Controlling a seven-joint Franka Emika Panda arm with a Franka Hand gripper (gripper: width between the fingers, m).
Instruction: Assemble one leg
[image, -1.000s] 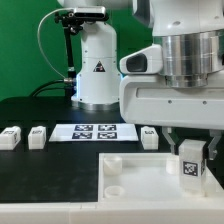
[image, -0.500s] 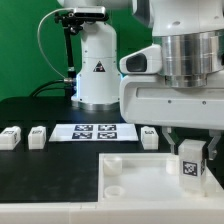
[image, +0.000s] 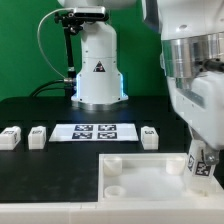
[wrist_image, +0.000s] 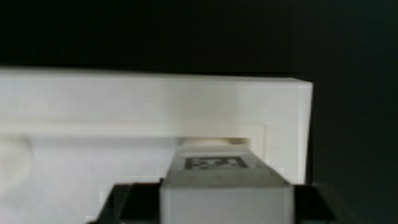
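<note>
Grips the leg (image: 200, 167) with the tool (wrist_image: 214, 200) closed narrow against its two sides (tag face toward the wrist camera). Hangs slightly tilted at the lower right of the exterior view, over the right corner of the white panel (image: 140, 172). Farther back on the bench (image: 50, 175), beside the marker board (image: 98, 131), three more small white posts (image: 37, 136).

In the exterior view the arm (image: 195, 75) is blurred and cut off by the picture's top and right edges. The leg (image: 201, 166) (its tag tilted) is too soft to read, and the panel (image: 140, 172) runs off the near edge. The wrist view crops the claw (wrist_image: 210, 203) to dark finger stubs.
</note>
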